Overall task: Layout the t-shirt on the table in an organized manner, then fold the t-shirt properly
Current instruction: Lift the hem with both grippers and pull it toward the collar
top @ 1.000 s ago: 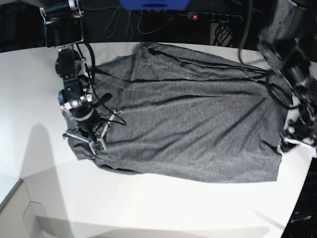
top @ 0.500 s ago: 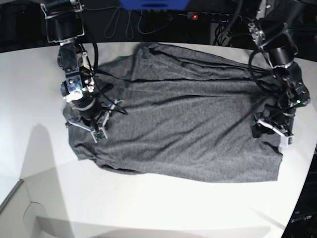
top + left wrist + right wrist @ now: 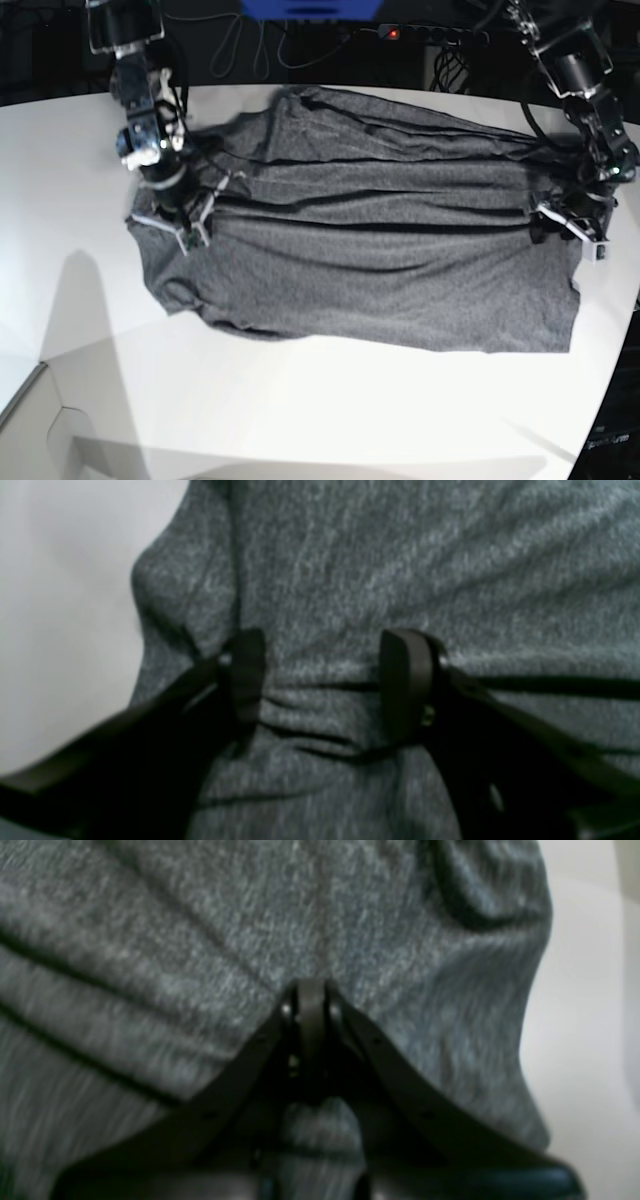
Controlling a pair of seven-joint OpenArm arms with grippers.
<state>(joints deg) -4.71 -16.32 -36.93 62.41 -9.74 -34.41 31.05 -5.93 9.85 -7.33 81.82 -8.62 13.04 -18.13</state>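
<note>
Left wrist view. The t-shirt [image 3: 400, 570], dark heather-grey knit, fills most of the frame; a strip of the white table [image 3: 60, 630] shows at the left edge. The left gripper [image 3: 327, 680] sits low in the centre with its jaws apart, a band of puckered cloth lying between the two dark fingers [image 3: 405, 680]. Whether the pads press the fabric cannot be told. A dark fold line runs right from the right-hand finger.

Right wrist view. T-shirt [image 3: 200, 940] covers the left and centre; table [image 3: 585, 1040] shows at the right edge. The right gripper [image 3: 311, 1005] stands at centre, jaws clenched together, a small tuck of grey cloth pinched between them. Long creases run diagonally across the left half. Picture blurred.

Base view. T-shirt [image 3: 370, 250] lies spread lengthwise across the middle of the table [image 3: 300, 420], with several long creases across its upper half. Right gripper [image 3: 185, 228] is at the shirt's left end, left gripper [image 3: 570, 225] at its right end, both down on the cloth.
</note>
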